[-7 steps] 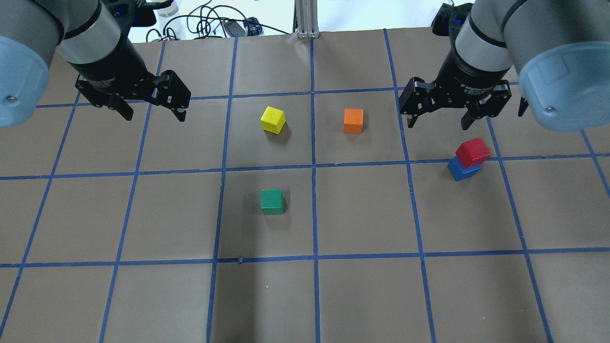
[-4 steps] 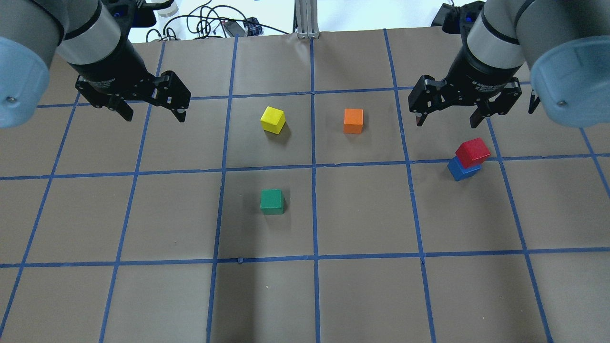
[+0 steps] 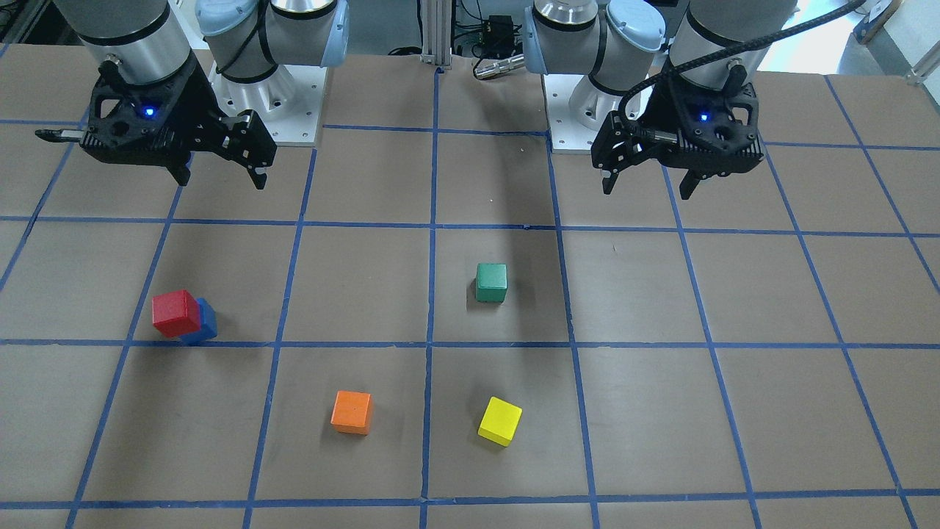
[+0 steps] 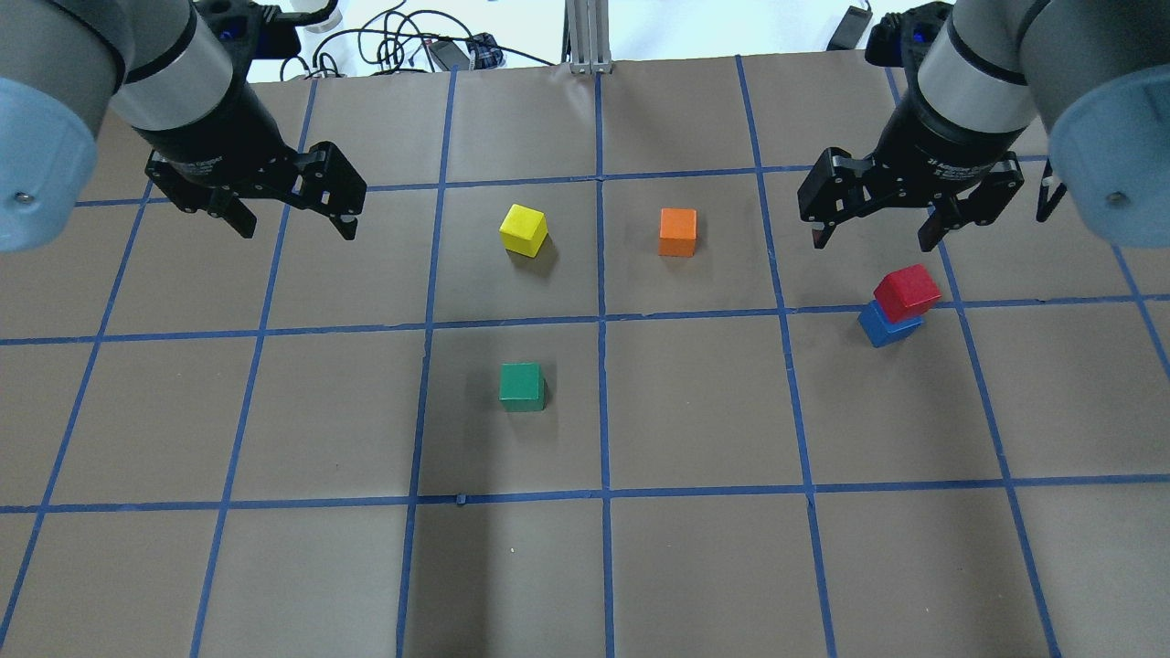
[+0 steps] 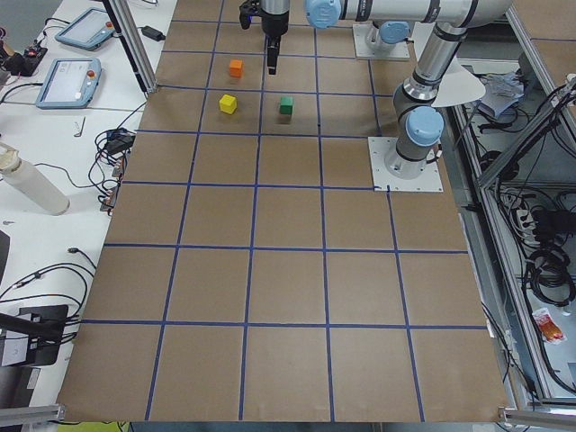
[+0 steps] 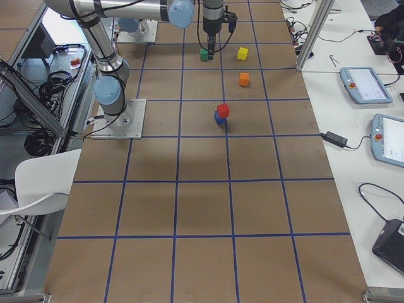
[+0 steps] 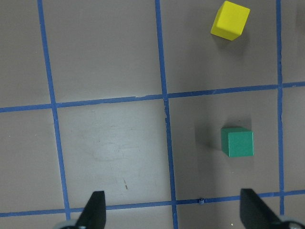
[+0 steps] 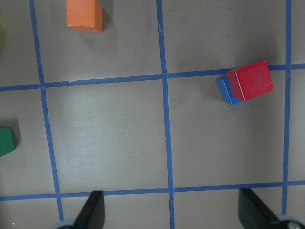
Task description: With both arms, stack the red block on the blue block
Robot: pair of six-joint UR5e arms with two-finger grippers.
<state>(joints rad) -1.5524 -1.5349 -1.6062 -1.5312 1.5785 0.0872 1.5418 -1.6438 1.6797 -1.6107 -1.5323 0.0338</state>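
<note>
The red block sits on top of the blue block at the table's right, slightly offset and turned; the stack also shows in the front view and the right wrist view. My right gripper is open and empty, raised above the table just beyond the stack, touching nothing. My left gripper is open and empty, raised at the far left, well away from every block. In the front view the blue block peeks out behind the red one.
A yellow cube and an orange cube lie in the far middle squares. A green cube lies nearer the centre. Cables and an aluminium post stand beyond the table's far edge.
My right gripper has drifted to the right, staying open and clear of the stack. The left gripper and all the blocks have hardly moved.
</note>
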